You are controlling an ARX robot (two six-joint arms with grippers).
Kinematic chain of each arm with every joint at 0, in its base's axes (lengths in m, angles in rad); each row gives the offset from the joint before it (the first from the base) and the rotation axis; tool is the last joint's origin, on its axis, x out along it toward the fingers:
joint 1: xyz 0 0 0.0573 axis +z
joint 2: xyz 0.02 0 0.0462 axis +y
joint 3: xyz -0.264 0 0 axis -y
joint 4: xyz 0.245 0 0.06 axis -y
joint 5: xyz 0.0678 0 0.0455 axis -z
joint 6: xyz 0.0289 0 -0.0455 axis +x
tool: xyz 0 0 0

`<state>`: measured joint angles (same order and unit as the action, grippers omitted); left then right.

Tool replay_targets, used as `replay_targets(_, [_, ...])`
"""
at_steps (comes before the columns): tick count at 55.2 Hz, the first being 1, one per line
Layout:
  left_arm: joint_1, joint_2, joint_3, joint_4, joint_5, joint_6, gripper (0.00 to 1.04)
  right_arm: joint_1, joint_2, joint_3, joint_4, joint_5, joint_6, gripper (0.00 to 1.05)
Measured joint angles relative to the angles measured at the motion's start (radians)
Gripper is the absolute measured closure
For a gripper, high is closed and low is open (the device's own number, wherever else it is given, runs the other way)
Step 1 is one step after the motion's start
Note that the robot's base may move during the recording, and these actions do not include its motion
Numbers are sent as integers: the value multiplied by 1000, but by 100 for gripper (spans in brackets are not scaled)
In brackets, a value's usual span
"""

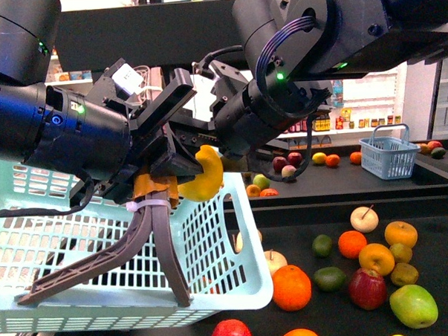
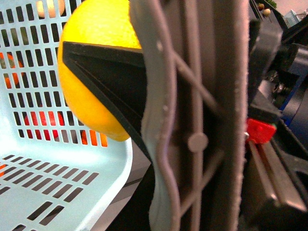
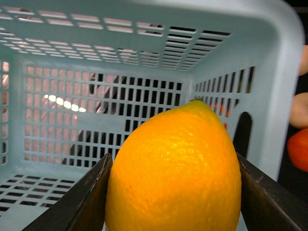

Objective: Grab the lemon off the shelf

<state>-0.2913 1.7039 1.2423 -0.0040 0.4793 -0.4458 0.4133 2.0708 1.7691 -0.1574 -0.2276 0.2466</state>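
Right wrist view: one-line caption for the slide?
Right pincer clamps the lemon, facing into the open pale-blue basket.

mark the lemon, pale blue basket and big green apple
lemon (image 3: 173,168): right wrist view, peel centre
pale blue basket (image 1: 216,250): front view, slotted side wall
big green apple (image 1: 414,305): front view, skin centre

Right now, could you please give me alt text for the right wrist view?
A yellow lemon fills the foreground, clamped between the two dark fingers of the right tool. Behind it is the slotted inside of a pale blue-green basket.
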Motion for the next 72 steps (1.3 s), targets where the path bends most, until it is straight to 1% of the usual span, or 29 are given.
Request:
replay_targets(2, [1,0,0,0,1,0,93,0,1,0,2,2,4,31])
replay_targets(10, [3,0,0,0,-2,0,93,-5,3,-7,16,3,22,10])
replay_targets(12, [3,0,0,0,-2,0,93,-7,3,-11,19,3,27,6])
replay_targets(25, [3,0,-2,-3,-3,-12,93,-15,1,-28,34,-6,47,8])
replay_targets(32, [3,0,-2,-3,0,-10,93,-45,-36,-77,73,2,43,8])
replay_targets(35, [3,0,-2,-3,0,-8,93,-82,-76,-121,104,43,15,8])
replay_targets(39, [3,0,-2,-3,6,-13,93,-168,-137,-188,136,99,-36,8])
replay_targets(43, [3,0,-2,-3,0,-16,93,-254,-165,-256,159,124,-74,8])
replay_targets(50, [3,0,-2,-3,0,-12,93,-343,-152,-360,195,135,-113,8])
replay_targets(60, [3,0,-2,-3,5,-11,93,-404,-42,-478,259,163,-163,8])
replay_targets(72, [3,0,-2,-3,0,-11,93,-462,109,-503,292,212,-201,8])
